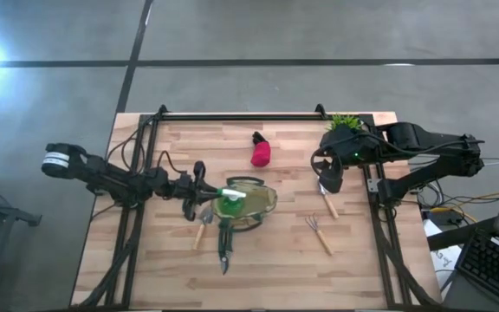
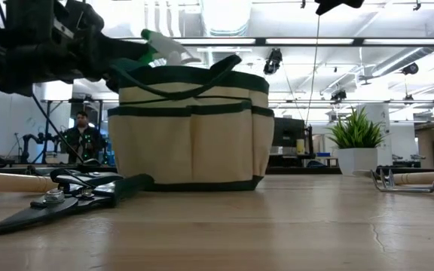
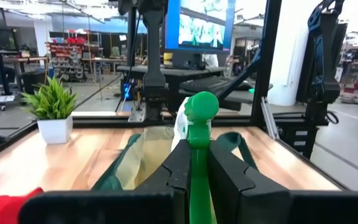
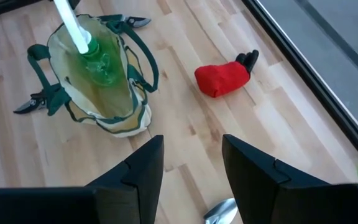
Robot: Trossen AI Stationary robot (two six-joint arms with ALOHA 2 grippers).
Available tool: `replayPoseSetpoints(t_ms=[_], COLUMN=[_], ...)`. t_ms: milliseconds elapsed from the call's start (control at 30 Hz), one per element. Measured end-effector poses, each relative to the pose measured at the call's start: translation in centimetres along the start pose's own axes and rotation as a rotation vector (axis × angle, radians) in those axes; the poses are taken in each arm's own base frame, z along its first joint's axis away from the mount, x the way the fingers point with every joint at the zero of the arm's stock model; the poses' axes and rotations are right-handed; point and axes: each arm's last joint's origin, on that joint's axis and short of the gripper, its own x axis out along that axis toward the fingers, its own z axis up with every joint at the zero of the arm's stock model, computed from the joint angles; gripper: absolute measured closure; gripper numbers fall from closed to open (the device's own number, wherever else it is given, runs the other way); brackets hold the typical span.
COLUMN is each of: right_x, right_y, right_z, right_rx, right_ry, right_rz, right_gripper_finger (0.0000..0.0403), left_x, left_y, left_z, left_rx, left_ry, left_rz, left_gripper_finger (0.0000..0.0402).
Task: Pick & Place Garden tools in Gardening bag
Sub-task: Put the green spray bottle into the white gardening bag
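The olive-tan gardening bag (image 1: pixel 262 204) stands upright on the table's middle, mouth open. My left gripper (image 1: pixel 208 192) is shut on the green spray bottle (image 1: pixel 230 206) over the bag's mouth; the sprayer head (image 2: pixel 164 47) shows above the rim. My right gripper (image 1: pixel 329 184) is open and empty above the wood-handled trowel (image 1: pixel 328 204), whose silver blade (image 4: pixel 221 213) shows below the fingers. The rake (image 1: pixel 319 234) lies near it. The black shears (image 1: pixel 224 247) and another wood-handled tool (image 1: pixel 200 232) lie at the bag's near left. The red-and-black piece (image 1: pixel 261 153) lies farther back. My left gripper pinches the bottle's green part (image 3: pixel 199 180) between its two fingers; whether that is neck or body I cannot tell. The fingers come about level from the table's left. The bottle reaches past the fingertips, its green body (image 4: pixel 101 62) within the bag's mouth and clear of the table.
A small green potted plant (image 1: pixel 345 123) stands at the far right corner. Black frame rails (image 1: pixel 241 115) run along the table's far, left and right edges. Bare wood lies between the bag and the right gripper. A person (image 2: pixel 81 135) sits in the room behind.
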Motion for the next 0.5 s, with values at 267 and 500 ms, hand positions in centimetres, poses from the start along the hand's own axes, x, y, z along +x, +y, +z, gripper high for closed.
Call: replayPoseSetpoints(t_ms=[267, 500], right_x=[0.0, 0.0], right_y=[0.0, 0.0], right_z=[0.0, -0.01], right_rx=[0.01, 0.014], right_ry=[0.0, 0.002], right_rz=[0.0, 0.0], right_gripper_finger=[0.025, 0.0246], left_x=[-0.47, -0.29], left_y=[-0.02, -0.09], left_z=[-0.52, -0.31], left_rx=[-0.02, -0.028], left_ry=[0.023, 0.014], left_rz=[0.001, -0.028], left_gripper_finger=[0.0363, 0.0353])
